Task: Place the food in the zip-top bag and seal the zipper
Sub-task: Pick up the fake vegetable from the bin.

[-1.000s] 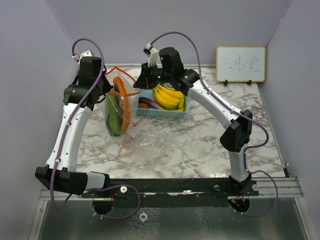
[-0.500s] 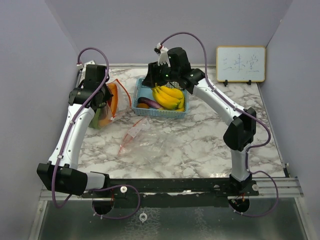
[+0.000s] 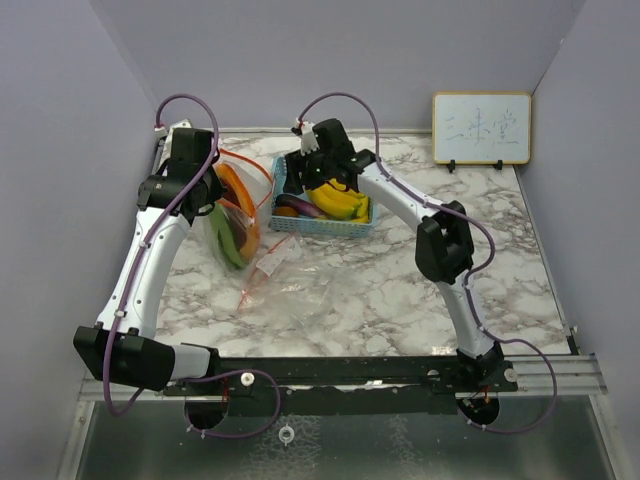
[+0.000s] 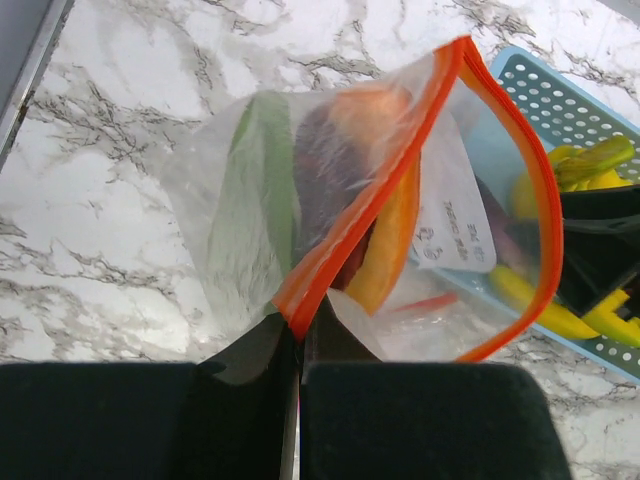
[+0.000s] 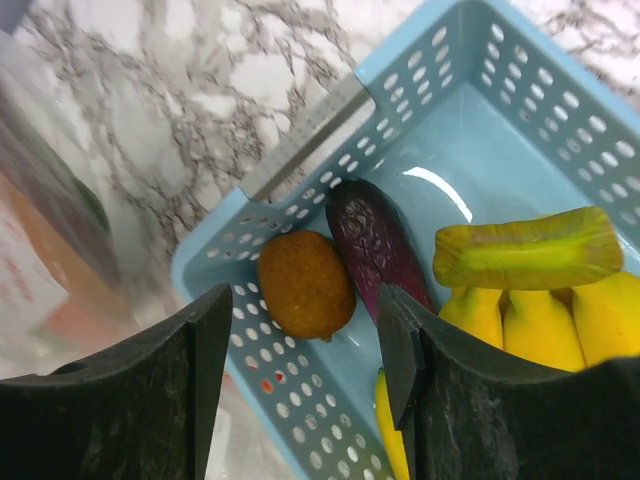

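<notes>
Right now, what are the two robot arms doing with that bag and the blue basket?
The left gripper is pinched shut on the orange zipper edge of the zip-top bag, holding its mouth open. A green vegetable and a carrot are already inside. The right gripper hangs open over the blue basket, right above the small brown fruit and the purple eggplant. The bananas lie there too.
</notes>
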{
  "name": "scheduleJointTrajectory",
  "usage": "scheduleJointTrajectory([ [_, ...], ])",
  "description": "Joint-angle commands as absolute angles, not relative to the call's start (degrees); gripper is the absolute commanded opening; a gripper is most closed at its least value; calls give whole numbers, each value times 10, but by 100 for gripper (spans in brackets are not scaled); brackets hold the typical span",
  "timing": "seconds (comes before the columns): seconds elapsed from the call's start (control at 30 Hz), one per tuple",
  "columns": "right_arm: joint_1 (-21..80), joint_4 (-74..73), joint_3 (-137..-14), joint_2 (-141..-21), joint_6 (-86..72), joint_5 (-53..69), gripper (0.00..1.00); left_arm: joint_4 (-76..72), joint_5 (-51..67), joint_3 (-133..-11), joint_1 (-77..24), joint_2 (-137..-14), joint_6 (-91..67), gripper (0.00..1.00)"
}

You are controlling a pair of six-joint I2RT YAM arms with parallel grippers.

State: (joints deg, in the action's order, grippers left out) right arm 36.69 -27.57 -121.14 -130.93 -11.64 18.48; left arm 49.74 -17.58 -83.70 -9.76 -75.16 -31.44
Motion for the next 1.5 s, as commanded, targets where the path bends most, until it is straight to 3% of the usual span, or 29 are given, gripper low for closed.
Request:
scheduleJointTrajectory([
  [0.0, 370, -275, -1221, -1349, -93, 183, 63, 480, -171, -855, -99, -751, -320, 0],
  [0.33, 370, -290, -1287, -1446, -75, 81, 80, 481, -162, -849, -103, -745, -320, 0],
  [0.6, 370, -309, -1282, -1482, -59, 45, 80, 483, -160, -843, -103, -737, -318, 0],
  [0.67, 370, -316, -1274, -1484, -58, 10, 76, 483, -160, -841, -103, -735, -316, 0],
  [0.87, 369, -352, -1228, -1476, -62, -98, 50, 484, -157, -839, -104, -731, -313, 0],
  [0.9, 369, -355, -1215, -1469, -63, -104, 43, 483, -157, -838, -104, -730, -312, 0],
  [1.0, 369, -360, -1175, -1440, -83, -116, 8, 481, -155, -836, -105, -728, -313, 0],
  [1.2, 368, -335, -1085, -1327, -96, -113, 3, 473, -134, -834, -105, -727, -318, 0],
  [1.47, 366, -194, -985, -1174, -121, 24, 3, 450, -75, -821, -104, -727, -328, 0],
])
